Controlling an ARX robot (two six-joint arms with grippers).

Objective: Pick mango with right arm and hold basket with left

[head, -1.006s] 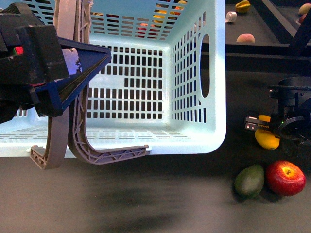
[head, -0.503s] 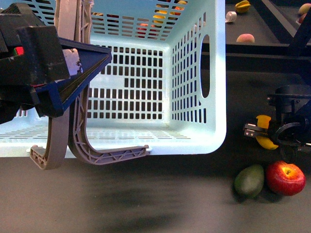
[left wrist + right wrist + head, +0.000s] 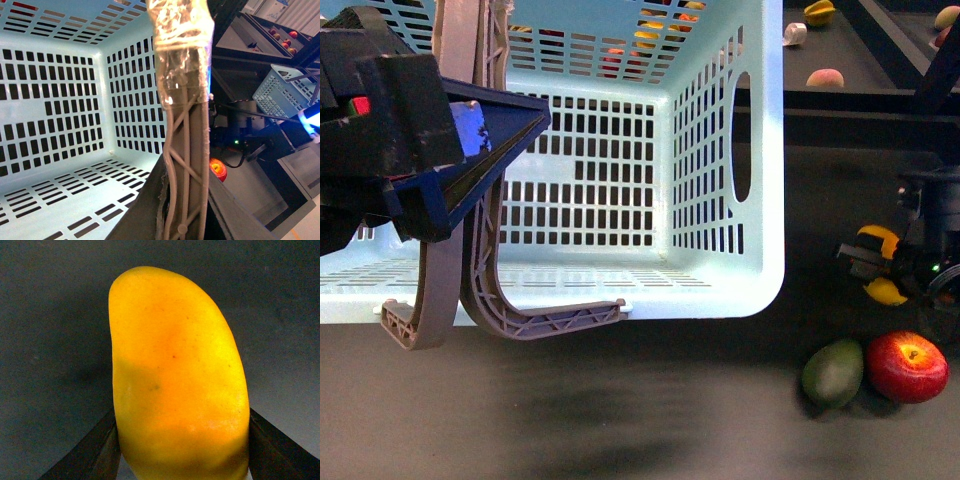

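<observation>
The light blue basket (image 3: 720, 290) fills the front view's left and middle; its inside also fills the left half of the left wrist view (image 3: 60, 100). My left gripper (image 3: 430, 150), dark blue and black, is shut on the basket's grey handle (image 3: 480, 280), which runs up through the left wrist view (image 3: 185, 150) with tape round its top. My right gripper (image 3: 885, 265) is at the far right, right of the basket, shut on the yellow-orange mango (image 3: 886, 290). In the right wrist view the mango (image 3: 175, 380) sits between both black fingers (image 3: 95, 450).
A dark green oval fruit (image 3: 833, 372) and a red apple (image 3: 907, 366) lie on the dark table just below my right gripper. The apple also shows in the left wrist view (image 3: 218, 169). More fruit lies on the dark shelf at the back right (image 3: 825, 78).
My right gripper has moved to the right and turned with the mango in it, lifting it off the table. The left gripper, basket, apple and green fruit have not moved.
</observation>
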